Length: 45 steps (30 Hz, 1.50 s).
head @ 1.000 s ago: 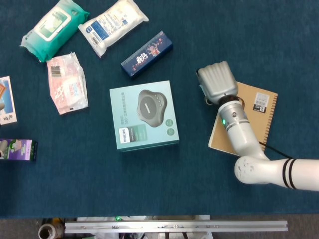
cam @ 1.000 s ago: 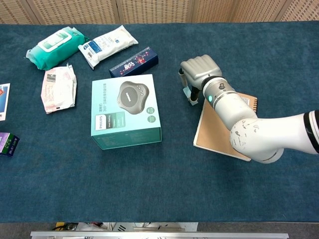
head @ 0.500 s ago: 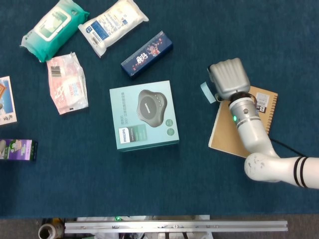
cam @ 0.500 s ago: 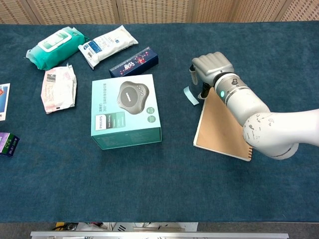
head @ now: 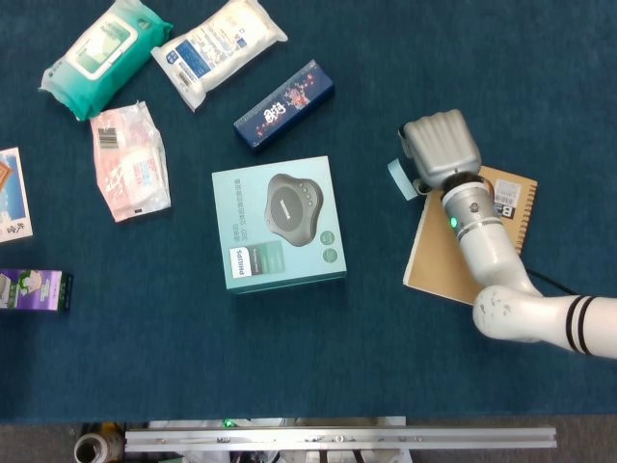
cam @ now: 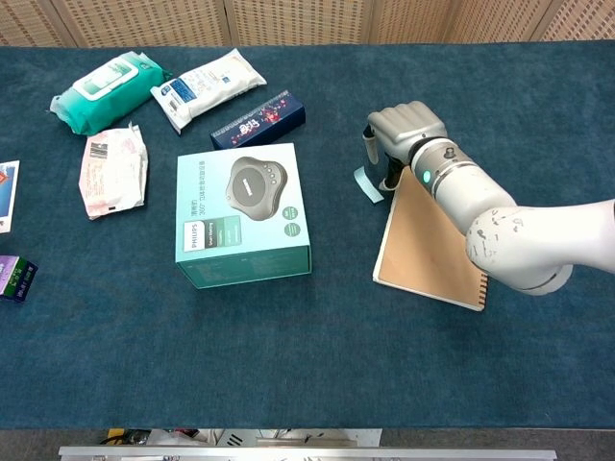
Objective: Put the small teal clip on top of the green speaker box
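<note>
The small teal clip [head: 400,178] lies on the blue cloth just left of the brown notebook; the chest view shows the clip [cam: 365,184] there too. My right hand [head: 442,150] rests knuckles-up right beside it, fingers pointing down at the clip's right edge [cam: 388,175], apparently holding nothing. The green speaker box [head: 279,222] stands mid-table, well left of the hand, its top bare [cam: 240,202]. My left hand is out of both views.
A brown spiral notebook [head: 506,241] lies under my right forearm. A dark blue carton [head: 284,106] sits behind the speaker box. Wipe packs [head: 104,56] [head: 220,46] [head: 130,162] fill the far left, with small boxes [head: 34,289] at the left edge.
My right hand, which covered the clip a second ago, shifted right and exposed it on the cloth. Since half a second ago it has edged slightly back left. The clip stayed put.
</note>
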### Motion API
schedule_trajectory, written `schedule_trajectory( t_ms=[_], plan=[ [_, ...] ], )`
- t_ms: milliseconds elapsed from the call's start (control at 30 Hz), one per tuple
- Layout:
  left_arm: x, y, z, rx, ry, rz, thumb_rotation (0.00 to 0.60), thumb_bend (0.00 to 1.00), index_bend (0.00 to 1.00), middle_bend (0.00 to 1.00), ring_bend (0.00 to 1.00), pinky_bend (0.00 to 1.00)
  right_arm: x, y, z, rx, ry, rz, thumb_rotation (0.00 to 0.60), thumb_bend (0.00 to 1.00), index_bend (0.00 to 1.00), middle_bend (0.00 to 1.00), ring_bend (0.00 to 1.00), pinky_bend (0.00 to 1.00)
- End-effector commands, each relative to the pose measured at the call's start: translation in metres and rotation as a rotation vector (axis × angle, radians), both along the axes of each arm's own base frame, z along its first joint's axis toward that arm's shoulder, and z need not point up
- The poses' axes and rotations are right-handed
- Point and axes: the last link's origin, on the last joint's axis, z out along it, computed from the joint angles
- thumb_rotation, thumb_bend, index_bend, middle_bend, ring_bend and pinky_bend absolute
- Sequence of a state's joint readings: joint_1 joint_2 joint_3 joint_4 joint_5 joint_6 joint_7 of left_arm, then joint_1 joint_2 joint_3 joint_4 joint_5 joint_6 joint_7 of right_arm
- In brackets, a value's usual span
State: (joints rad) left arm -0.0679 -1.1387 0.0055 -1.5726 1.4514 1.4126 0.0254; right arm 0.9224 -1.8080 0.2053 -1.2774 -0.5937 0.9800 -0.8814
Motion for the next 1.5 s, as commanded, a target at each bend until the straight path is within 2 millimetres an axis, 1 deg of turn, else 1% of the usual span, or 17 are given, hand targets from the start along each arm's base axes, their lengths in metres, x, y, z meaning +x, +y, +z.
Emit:
schedule_trajectory(
  t_ms=[33, 233, 433, 600, 733, 1233, 1367, 1500],
  plan=[
    [0.001, 0.0, 0.0, 0.001, 0.0, -0.001, 0.6, 0.26, 0.19, 0.43, 0.39, 0.38, 0.0, 0.0, -0.002, 0.008, -0.006, -0.005, 0.6, 0.11, 0.53, 1.0, 1.0, 1.0],
    [0.0, -0.001, 0.0, 0.001, 0.001, 0.002, 0.6, 0.26, 0.19, 0.43, 0.39, 0.38, -0.005, 0.012, -0.004, 0.026, -0.016, 0.018, 0.6, 0.11, 0.53, 1.0, 1.0, 1.0],
    [0.001, 0.0, -0.001, 0.0, 0.001, 0.0, 0.6, 0.26, 0.19, 0.43, 0.39, 0.38, -0.008, 0.024, 0.001, 0.032, -0.033, 0.047, 0.6, 0.11, 0.53, 1.0, 1.0, 1.0],
    [0.002, 0.001, -0.001, -0.002, 0.002, -0.002, 0.6, 0.26, 0.19, 0.43, 0.39, 0.38, -0.006, 0.031, 0.005, 0.034, -0.058, 0.073, 0.6, 0.11, 0.53, 1.0, 1.0, 1.0],
    [0.002, 0.001, -0.002, -0.004, 0.003, -0.001, 0.6, 0.26, 0.19, 0.43, 0.39, 0.38, -0.004, 0.035, 0.003, 0.049, -0.051, 0.089, 0.6, 0.11, 0.53, 1.0, 1.0, 1.0],
    [-0.002, -0.001, 0.0, 0.005, 0.0, 0.012, 0.6, 0.26, 0.19, 0.43, 0.39, 0.38, 0.0, 0.033, -0.009, 0.049, -0.025, 0.098, 0.6, 0.11, 0.53, 1.0, 1.0, 1.0],
    [-0.004, -0.002, -0.001, 0.002, -0.002, 0.016, 0.6, 0.26, 0.19, 0.43, 0.39, 0.38, -0.001, 0.033, -0.011, 0.05, -0.018, 0.097, 0.6, 0.15, 0.53, 1.0, 1.0, 1.0],
    [-0.005, -0.002, 0.0, 0.004, -0.002, 0.021, 0.6, 0.26, 0.19, 0.43, 0.39, 0.38, -0.001, 0.031, -0.012, 0.042, -0.015, 0.098, 0.6, 0.16, 0.53, 1.0, 1.0, 1.0]
  ],
)
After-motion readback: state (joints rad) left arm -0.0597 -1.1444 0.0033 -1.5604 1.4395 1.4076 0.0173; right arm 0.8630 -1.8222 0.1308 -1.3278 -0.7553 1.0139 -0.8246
